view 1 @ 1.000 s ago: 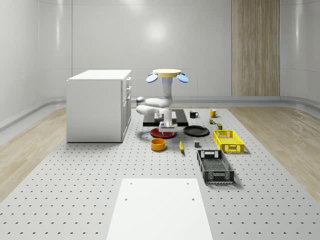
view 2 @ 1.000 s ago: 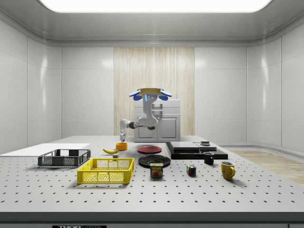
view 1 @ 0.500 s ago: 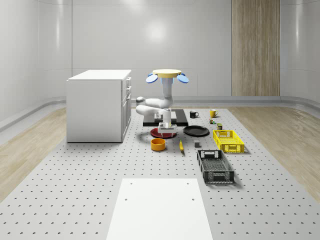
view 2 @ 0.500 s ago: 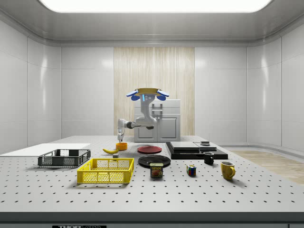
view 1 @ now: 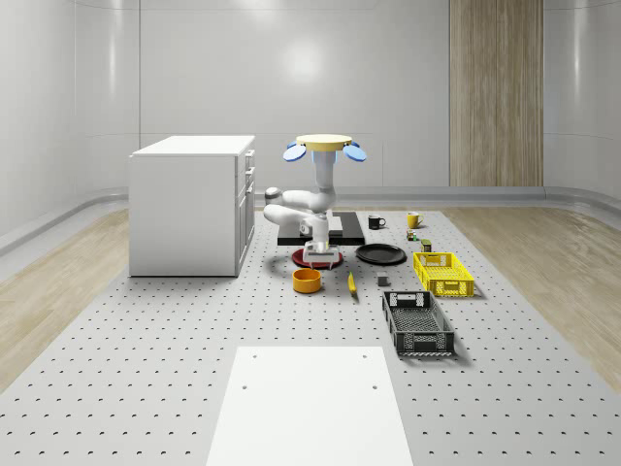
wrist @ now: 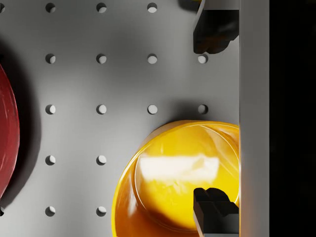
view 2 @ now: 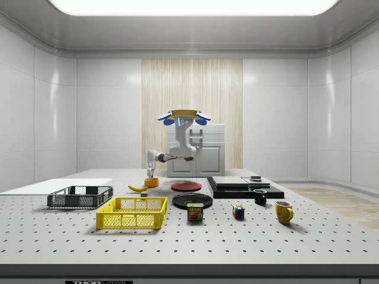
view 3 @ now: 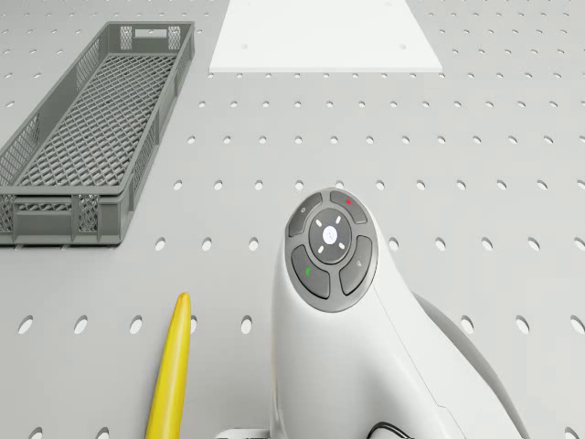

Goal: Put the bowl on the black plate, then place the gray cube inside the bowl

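Your bowl, plate and cube sat apart.
Orange bowl [view 1: 308,281] stood upright, centre frame; black plate [view 1: 380,254] lay right of it; gray cube [view 1: 383,282] lay below the plate.

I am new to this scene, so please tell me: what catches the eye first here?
The drone hovers above the perforated table, beside the white cabinet. Its gripper hangs open just above the orange bowl, near the red plate. The yellow basket stands out in the side view's foreground.

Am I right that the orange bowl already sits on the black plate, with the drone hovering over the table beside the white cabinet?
Not quite. In the whole-scene view the orange bowl sits on the bare table, apart from the black plate. The rest holds: the drone hovers beside the white cabinet.
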